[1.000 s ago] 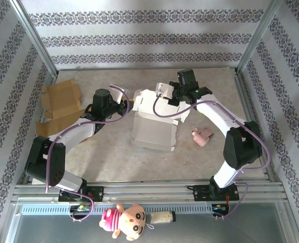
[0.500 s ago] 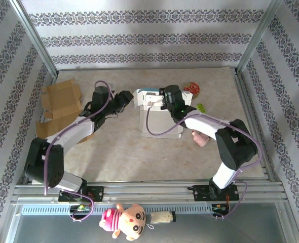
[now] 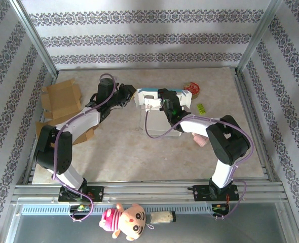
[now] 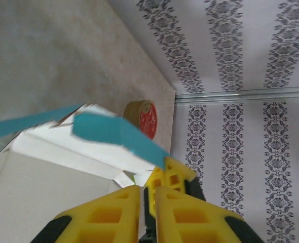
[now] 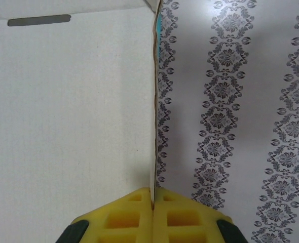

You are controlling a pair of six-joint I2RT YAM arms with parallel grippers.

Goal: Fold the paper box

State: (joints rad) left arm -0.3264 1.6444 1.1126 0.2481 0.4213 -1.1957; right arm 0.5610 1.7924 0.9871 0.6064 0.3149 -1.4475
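So the white paper box [image 3: 162, 121] sits around the middle of the beige marbled table [image 3: 124, 152], a bit towards the back, right between the two arms. It's thin smooth card, matte white on the inside. There's a teal strip [image 4: 116, 132] running along one flap and a small dark slot [image 5: 38, 21] cut near the edge of one panel. The top flaps stick up at uneven angles, so it isn't a tidy cube shape.

Right claw [image 5: 153, 195]: the yellow ribbed fingers are clamped flat on the thin edge of a white panel. The card is sandwiched right between them with no gap at all.

Left claw [image 4: 147, 191]: the yellow fingers are drawn in to a thin slit, right up at the box's back left corner by the teal flap. Honestly can't tell if any card is pinched in there.

Other stuff: flattened brown cardboard pieces [image 3: 61, 98] lie at the left edge of the table, well apart from the box. A round tin with a red lid [image 3: 192, 88] sits just behind the box on the right.
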